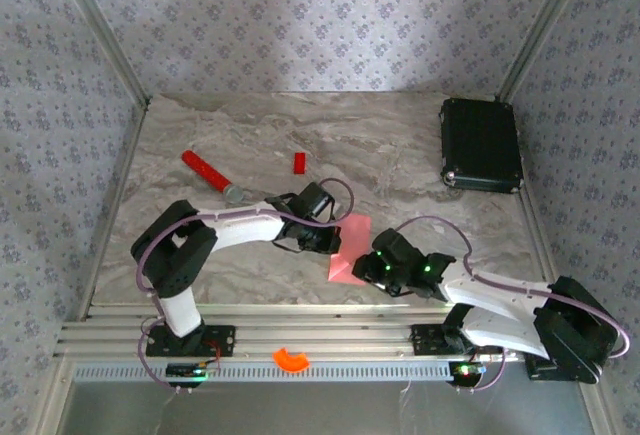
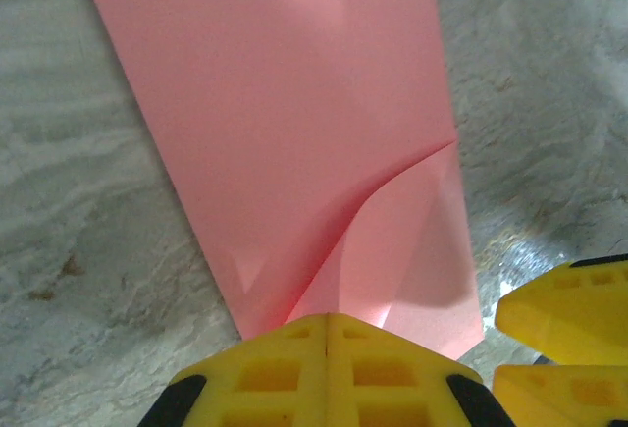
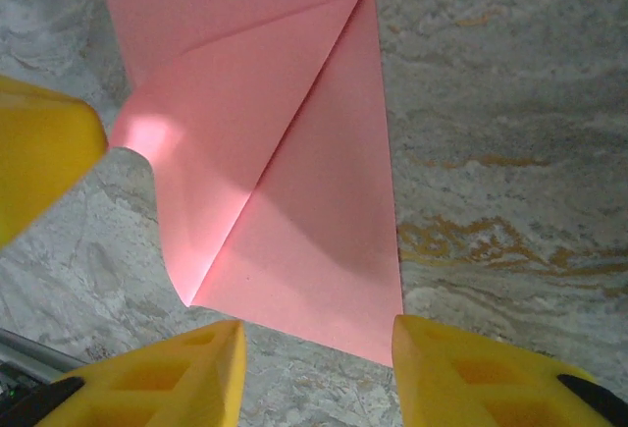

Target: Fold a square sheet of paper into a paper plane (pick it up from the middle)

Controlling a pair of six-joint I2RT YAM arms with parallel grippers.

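Observation:
The square sheet of paper (image 1: 350, 250) is a folded salmon-pink shape lying on the marble table between the two arms. In the left wrist view the paper (image 2: 294, 103) has a raised flap whose crease runs up into my left gripper (image 2: 327, 319), which is shut on that flap's edge. From above, the left gripper (image 1: 335, 240) sits at the paper's left side. My right gripper (image 3: 319, 334) stands open at the near edge of the paper (image 3: 285, 152), fingers apart and off the sheet. The right gripper (image 1: 368, 265) is at the paper's right side.
A black case (image 1: 481, 144) lies at the back right. A red stick with a grey tip (image 1: 210, 175) and a small red block (image 1: 299, 162) lie behind the left arm. An orange piece (image 1: 291, 359) rests on the front rail.

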